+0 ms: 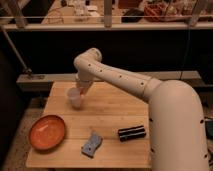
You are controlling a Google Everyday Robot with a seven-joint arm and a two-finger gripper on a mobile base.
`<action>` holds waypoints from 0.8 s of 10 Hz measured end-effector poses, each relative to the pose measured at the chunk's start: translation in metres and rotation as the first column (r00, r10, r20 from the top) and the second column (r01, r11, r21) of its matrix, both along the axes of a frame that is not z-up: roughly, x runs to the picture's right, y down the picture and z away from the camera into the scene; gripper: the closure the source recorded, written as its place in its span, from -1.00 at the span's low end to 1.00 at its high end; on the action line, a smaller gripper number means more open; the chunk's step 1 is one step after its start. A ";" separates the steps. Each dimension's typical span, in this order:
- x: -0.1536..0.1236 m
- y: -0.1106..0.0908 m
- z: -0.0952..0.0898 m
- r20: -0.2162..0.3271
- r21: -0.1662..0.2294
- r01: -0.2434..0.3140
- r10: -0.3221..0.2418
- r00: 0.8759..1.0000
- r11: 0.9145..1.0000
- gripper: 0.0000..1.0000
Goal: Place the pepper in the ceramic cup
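Observation:
The ceramic cup point(75, 98) is small, pale and round, and stands upright on the far left part of the wooden table point(115, 115). My gripper point(82, 88) hangs at the end of the white arm, just above and slightly right of the cup's rim. A small orange-red sliver, the pepper point(80, 90), shows at the gripper's tip, held over the cup's edge. Most of the pepper is hidden by the gripper.
A round orange plate point(47, 132) lies at the table's front left. A grey-blue object point(91, 144) lies near the front edge. A black cylinder point(131, 133) lies to its right. My arm's bulky white body point(175, 125) covers the table's right side.

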State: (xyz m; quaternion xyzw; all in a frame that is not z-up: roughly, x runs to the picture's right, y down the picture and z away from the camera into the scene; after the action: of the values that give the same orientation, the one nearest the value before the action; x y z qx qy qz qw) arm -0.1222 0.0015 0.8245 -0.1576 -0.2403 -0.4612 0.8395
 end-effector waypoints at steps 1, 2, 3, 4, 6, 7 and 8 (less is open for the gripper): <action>-0.005 0.001 0.000 0.005 0.000 0.004 -0.004 1.000 1.000 1.00; -0.008 0.001 0.000 0.008 0.000 0.006 -0.006 1.000 1.000 1.00; -0.010 0.001 0.001 0.010 0.002 0.007 -0.007 1.000 1.000 1.00; -0.012 0.000 0.002 0.012 0.004 0.009 -0.009 1.000 1.000 1.00; -0.016 0.001 0.003 0.016 0.007 0.012 -0.012 1.000 1.000 1.00; -0.018 0.001 0.002 0.020 0.008 0.015 -0.015 1.000 1.000 1.00; -0.021 0.001 0.002 0.023 0.009 0.017 -0.017 1.000 1.000 1.00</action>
State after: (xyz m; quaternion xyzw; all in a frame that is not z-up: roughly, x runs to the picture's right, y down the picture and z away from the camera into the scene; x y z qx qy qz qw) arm -0.1430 0.0021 0.8265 -0.1504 -0.2466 -0.4713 0.8333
